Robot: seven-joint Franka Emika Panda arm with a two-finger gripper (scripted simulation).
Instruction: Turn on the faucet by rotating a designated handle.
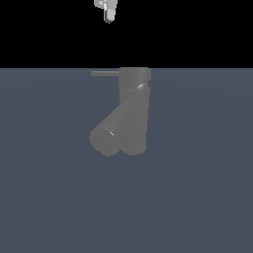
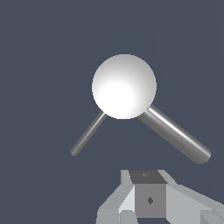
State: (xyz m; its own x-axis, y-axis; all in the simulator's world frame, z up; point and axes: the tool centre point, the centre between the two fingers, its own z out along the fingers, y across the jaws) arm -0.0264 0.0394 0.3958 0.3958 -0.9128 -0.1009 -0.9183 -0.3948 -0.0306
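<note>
Though cut off by both views, hand point(image 1: 108, 11) high above faucet point(image 1: 129, 116) and handle point(image 1: 105, 73), finger spread unreadable.

- Below me, a flat slate-blue floor point(image 1: 197, 197) fills the lower part of the exterior view, matte and unmarked.
- Behind it, a plain black backdrop point(image 1: 44, 29) meets the floor along one straight, level line.
- From my wrist, the same blue-grey floor point(image 2: 39, 52) fills the frame edge to edge, even in tone.
- Light falls from above, soft and even; I see no hard shadows on the floor.
</note>
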